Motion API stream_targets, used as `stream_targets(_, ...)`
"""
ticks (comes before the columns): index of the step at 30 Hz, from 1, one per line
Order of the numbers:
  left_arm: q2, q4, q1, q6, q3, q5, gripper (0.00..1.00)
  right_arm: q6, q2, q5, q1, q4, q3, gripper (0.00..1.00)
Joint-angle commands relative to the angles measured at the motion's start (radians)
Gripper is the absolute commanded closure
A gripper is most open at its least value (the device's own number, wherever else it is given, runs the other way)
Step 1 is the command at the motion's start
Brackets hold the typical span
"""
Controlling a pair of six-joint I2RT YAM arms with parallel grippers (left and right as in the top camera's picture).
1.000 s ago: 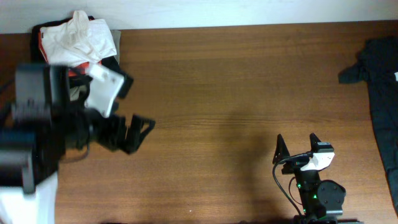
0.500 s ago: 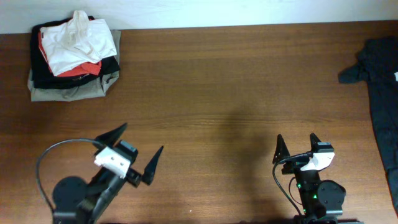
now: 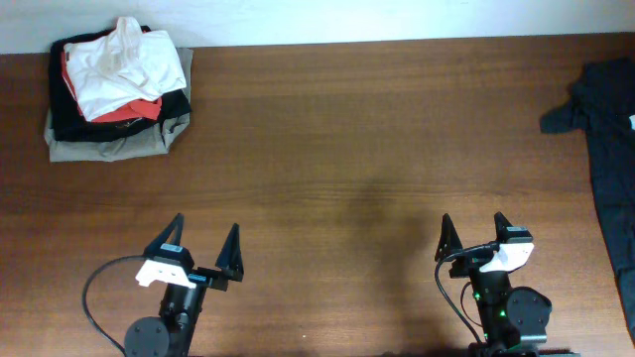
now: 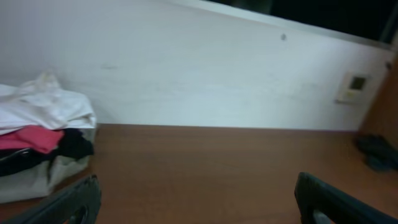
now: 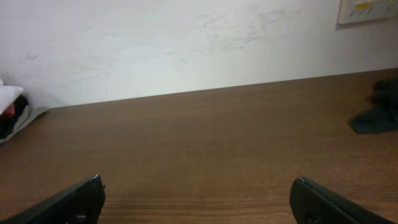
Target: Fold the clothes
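Clothes in two spots. Stack (image 3: 117, 89) sits in the upper left of the overhead frame, against the wall (image 3: 298, 20): white piece (image 3: 124, 59) bunched on top, red piece (image 3: 134, 107) under it, black layer (image 3: 69, 109) below, grey layer (image 3: 109, 147) at the bottom. Dark garment (image 3: 605, 149) is on the right edge, crumpled and unfolded, and runs out of frame.

Table (image 3: 347, 149) is bare wood between the two. Nothing lies between either gripper and the clothes.

Left gripper (image 3: 206, 226) is at the lower left, jaws spread wide, holding nothing, pointing toward the top of the frame. The stack is well apart from it, up and slightly left. Left wrist view agrees: stack (image 4: 37, 143) at the left edge on the table near the wall, both fingers (image 4: 68, 202) low in the corners with only wood between them, and the dark garment (image 4: 376, 152) small at the far right.

Right gripper (image 3: 472, 220) is at the lower right, jaws likewise wide apart and empty. The dark garment is well apart from it, up and to the right. Right wrist view: dark garment (image 5: 376, 115) at the right edge, a sliver of the stack (image 5: 12, 112) at the left edge, fingers (image 5: 323, 199) in the bottom corners, wall plate (image 5: 367, 9) at the upper right.

Neither gripper touches any cloth.
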Motion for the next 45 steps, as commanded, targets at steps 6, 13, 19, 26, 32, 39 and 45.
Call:
stream_targets(6,-0.026,-0.053,0.095,-0.023,-0.050,-0.085,0.01,-0.008,-0.007,-0.016,-0.007,-0.004,-0.005,0.01)
stream_targets(13,-0.026,-0.132,0.181,0.060,-0.050,-0.004,0.01,-0.008,-0.007,-0.016,-0.007,-0.004,-0.005,0.01)
stream_targets(19,-0.026,-0.132,0.190,0.152,-0.050,-0.003,0.01,-0.008,-0.007,-0.016,-0.007,-0.004,-0.005,0.01)
stream_targets(26,-0.026,-0.132,0.190,0.153,-0.049,-0.003,0.01,-0.008,-0.007,-0.016,-0.007,-0.004,-0.005,0.01)
stream_targets(32,-0.026,-0.132,0.190,0.152,-0.049,-0.003,0.01,-0.008,-0.007,-0.016,-0.007,-0.004,-0.005,0.01)
stream_targets(39,-0.026,-0.132,0.190,0.153,-0.049,-0.003,0.01,-0.007,-0.007,-0.016,-0.007,-0.004,-0.005,0.01)
stream_targets(45,-0.026,-0.132,0.190,0.152,-0.049,-0.003,0.01,-0.008,-0.007,-0.016,-0.007,-0.004,-0.005,0.01)
